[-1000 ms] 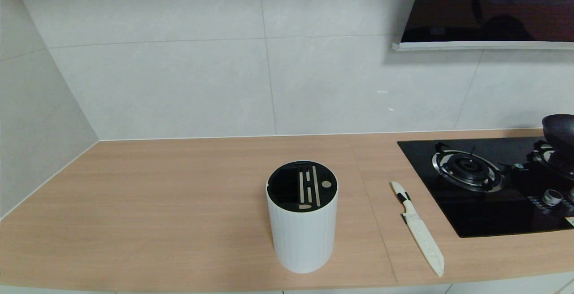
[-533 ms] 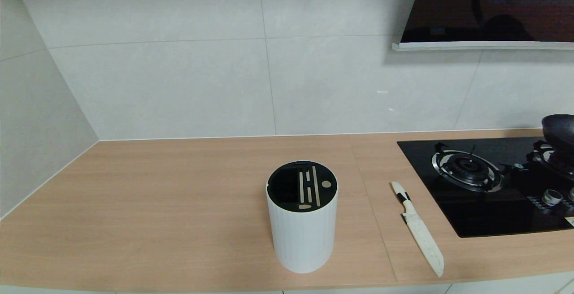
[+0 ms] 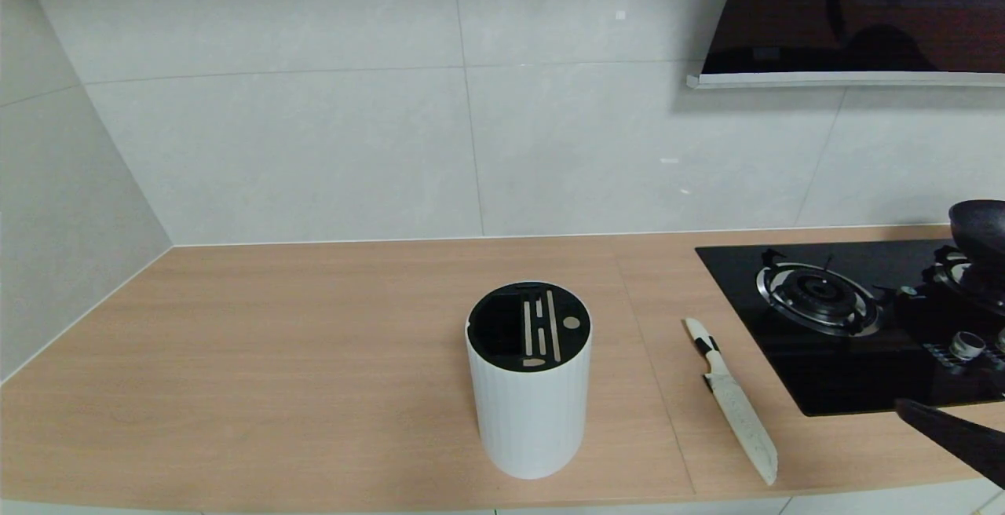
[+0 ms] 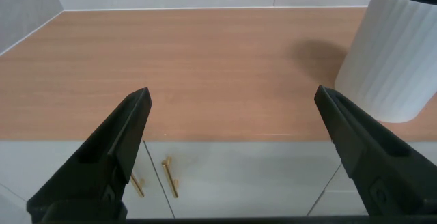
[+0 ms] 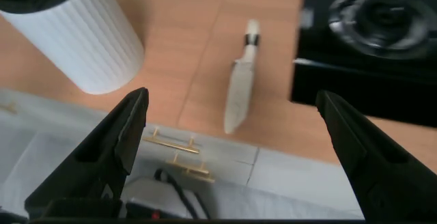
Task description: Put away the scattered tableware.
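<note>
So the knife (image 3: 734,401) with the cream blade and cream-and-black handle is lying flat on the wooden counter (image 3: 314,342), just to the right of the white ribbed knife holder (image 3: 530,397). Its tip points at the counter's front edge, and it isn't touching the holder. The holder stands upright with its black slotted top showing.

The right hand (image 5: 232,101) is wide open with nothing in it. It hangs off the front edge, out to the right of the holder and past the knife. The left hand (image 4: 232,94) is spread open and empty too, also in front of the counter edge, with the holder close by.

Further right of the holder sits the black gas hob (image 3: 848,342). There's a small sticker (image 3: 997,388) at its front corner, way too tiny to read.
</note>
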Available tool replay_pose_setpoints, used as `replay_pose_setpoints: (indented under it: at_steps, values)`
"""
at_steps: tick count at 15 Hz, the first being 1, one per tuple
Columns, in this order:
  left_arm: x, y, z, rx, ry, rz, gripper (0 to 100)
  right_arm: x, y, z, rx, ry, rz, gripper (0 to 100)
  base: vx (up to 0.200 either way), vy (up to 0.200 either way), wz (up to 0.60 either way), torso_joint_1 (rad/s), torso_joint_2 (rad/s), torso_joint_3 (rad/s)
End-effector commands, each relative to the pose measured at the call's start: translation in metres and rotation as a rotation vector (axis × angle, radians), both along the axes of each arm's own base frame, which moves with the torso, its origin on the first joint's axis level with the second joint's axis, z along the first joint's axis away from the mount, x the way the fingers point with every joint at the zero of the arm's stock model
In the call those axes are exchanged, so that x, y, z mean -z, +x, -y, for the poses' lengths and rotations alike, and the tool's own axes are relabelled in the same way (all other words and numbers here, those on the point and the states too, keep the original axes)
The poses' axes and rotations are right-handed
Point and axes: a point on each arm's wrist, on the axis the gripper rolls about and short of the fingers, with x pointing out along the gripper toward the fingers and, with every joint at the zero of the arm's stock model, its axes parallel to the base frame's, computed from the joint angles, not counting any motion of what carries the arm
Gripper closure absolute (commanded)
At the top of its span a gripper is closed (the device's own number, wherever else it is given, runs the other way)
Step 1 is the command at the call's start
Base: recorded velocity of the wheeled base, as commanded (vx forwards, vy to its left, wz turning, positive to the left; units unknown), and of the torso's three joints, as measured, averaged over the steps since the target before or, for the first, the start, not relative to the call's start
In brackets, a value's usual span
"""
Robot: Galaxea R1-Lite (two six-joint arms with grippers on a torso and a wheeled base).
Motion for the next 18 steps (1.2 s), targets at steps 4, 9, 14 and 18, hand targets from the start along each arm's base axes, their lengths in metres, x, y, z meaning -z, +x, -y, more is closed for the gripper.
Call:
replay_pose_setpoints:
  at_steps: [4,9,14,18]
  values:
    - [0.0,0.0,0.0,0.0,0.0,0.0,0,0.048,0.103,-0.039,-0.047,-0.059,-0.172,0,0.0,0.0,0.0,0.0,0.0,0.0]
    - [0.0,0.0,0.0,0.0,0.0,0.0,0,0.081,0.147,-0.051,-0.01,-0.092,-0.204,0,0.0,0.0,0.0,0.0,0.0,0.0]
    - [0.0,0.0,0.0,0.0,0.003,0.0,0,0.13,0.184,-0.057,0.066,-0.133,-0.254,0,0.0,0.0,0.0,0.0,0.0,0.0]
    - [0.0,0.0,0.0,0.0,0.004,0.0,0,0.163,0.199,-0.055,0.122,-0.163,-0.269,0,0.0,0.0,0.0,0.0,0.0,0.0]
